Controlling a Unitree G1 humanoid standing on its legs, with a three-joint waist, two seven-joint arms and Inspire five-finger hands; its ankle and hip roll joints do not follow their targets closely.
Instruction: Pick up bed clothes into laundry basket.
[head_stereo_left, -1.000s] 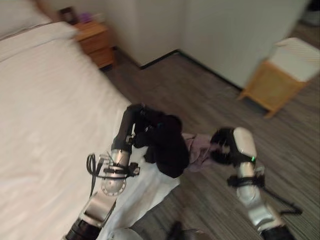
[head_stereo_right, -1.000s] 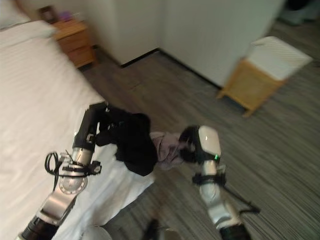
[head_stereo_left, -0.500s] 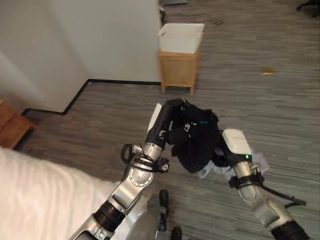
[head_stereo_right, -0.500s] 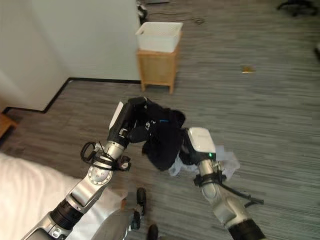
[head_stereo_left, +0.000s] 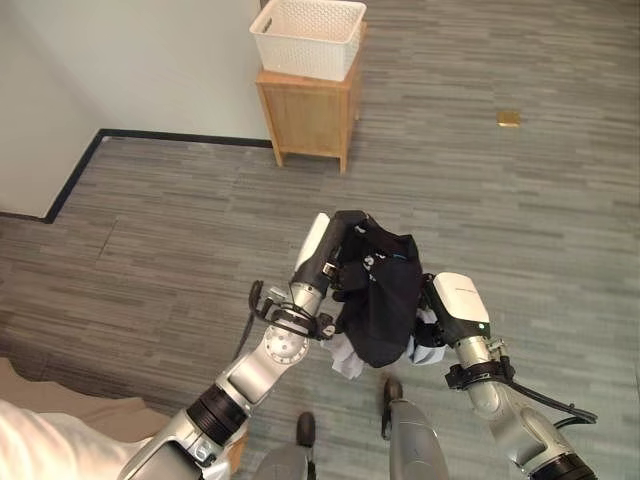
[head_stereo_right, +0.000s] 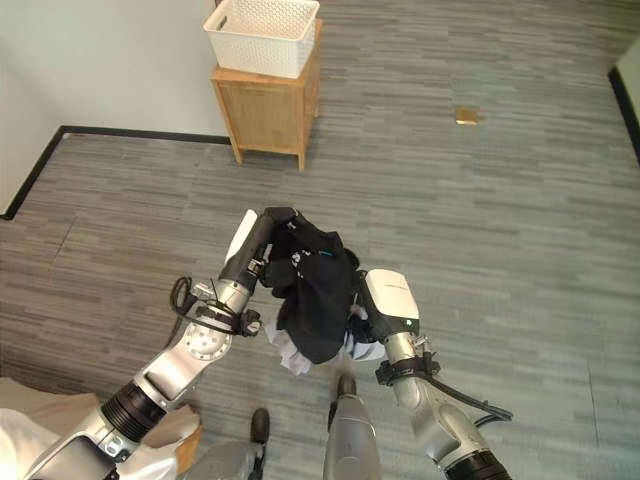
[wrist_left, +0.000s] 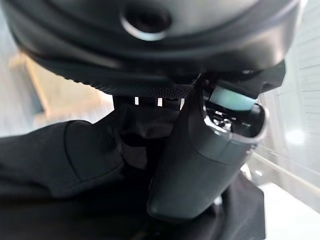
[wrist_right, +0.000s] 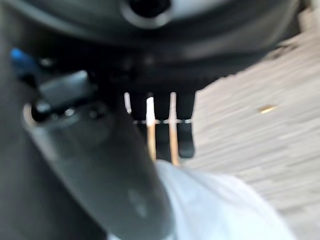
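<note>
While both grip, left hand (head_stereo_left: 345, 262) clutches black garment (head_stereo_left: 385, 300).

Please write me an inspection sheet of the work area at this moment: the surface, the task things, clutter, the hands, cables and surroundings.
Surface: grey plank floor.
Job's things: black garment and pale cloth held up between both hands; white basket stands on a wooden cabinet, far ahead by the wall.
Clutter: small tan scrap on the floor.
Hands: left hand gripping the black garment; right hand against the bundle, fingers hidden.
Cables: black ones along both arms.
Surroundings: white wall with dark skirting; bed corner at the lower left.
</note>
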